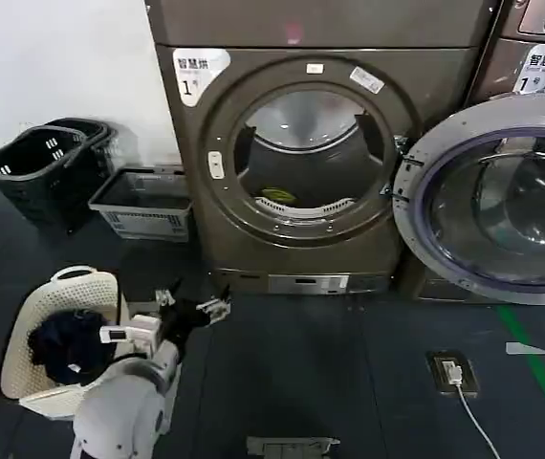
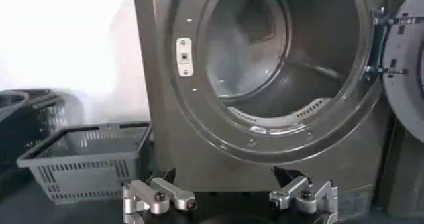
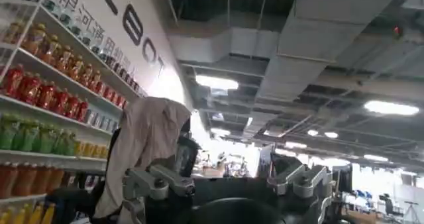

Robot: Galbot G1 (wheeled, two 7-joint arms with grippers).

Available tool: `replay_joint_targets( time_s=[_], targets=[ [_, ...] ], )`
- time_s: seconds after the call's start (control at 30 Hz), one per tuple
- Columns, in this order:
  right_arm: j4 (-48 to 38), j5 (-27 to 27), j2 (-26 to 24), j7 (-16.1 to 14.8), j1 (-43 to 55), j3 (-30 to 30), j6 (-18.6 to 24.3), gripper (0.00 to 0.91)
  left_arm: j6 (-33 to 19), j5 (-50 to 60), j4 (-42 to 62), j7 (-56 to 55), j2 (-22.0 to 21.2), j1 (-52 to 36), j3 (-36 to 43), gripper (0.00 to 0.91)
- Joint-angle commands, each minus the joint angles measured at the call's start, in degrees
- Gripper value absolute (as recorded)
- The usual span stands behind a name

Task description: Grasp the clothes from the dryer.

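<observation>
My left gripper (image 1: 194, 308) hangs low before the dryer (image 1: 306, 153), fingers (image 2: 159, 195) spread wide, empty. Dryer door (image 1: 490, 196) swung open; something green and pale lies in the drum (image 1: 296, 143). White basket (image 1: 57, 335) beside my arm

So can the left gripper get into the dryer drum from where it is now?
Probably yes: the left gripper is open, facing the dryer, whose door is swung aside.

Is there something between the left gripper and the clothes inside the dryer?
Nothing visible. The left gripper, jaws open, is low before the dryer; the door is swung aside, and the clothes lie in the open drum.
</observation>
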Motion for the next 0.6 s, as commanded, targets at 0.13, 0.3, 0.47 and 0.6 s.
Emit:
replay_joint_targets(
  time_s=[0.13, 0.3, 0.47, 0.6],
  targets=[
    [-0.04, 0.14, -0.04, 0.28, -0.01, -0.09, 0.12, 0.907, 2.81, -0.05, 0.26, 0.04, -0.01, -0.2, 0.07, 0.907],
    [-0.38, 0.16, -0.13, 0.29, 0.0, 0.06, 0.2, 0.907, 2.81, 0.0, 0.57, 0.28, -0.28, -0.53, 0.41, 0.907],
    [-0.7, 0.15, 0.04, 0.26, -0.1, 0.17, 0.32, 0.907, 2.81, 0.17, 0.72, 0.46, -0.32, -0.62, 0.68, 0.907],
    [-1.08, 0.18, 0.05, 0.34, -0.08, 0.18, 0.36, 0.907, 2.81, 0.39, 0.79, 0.42, -0.63, -0.43, 0.94, 0.907]
  ],
)
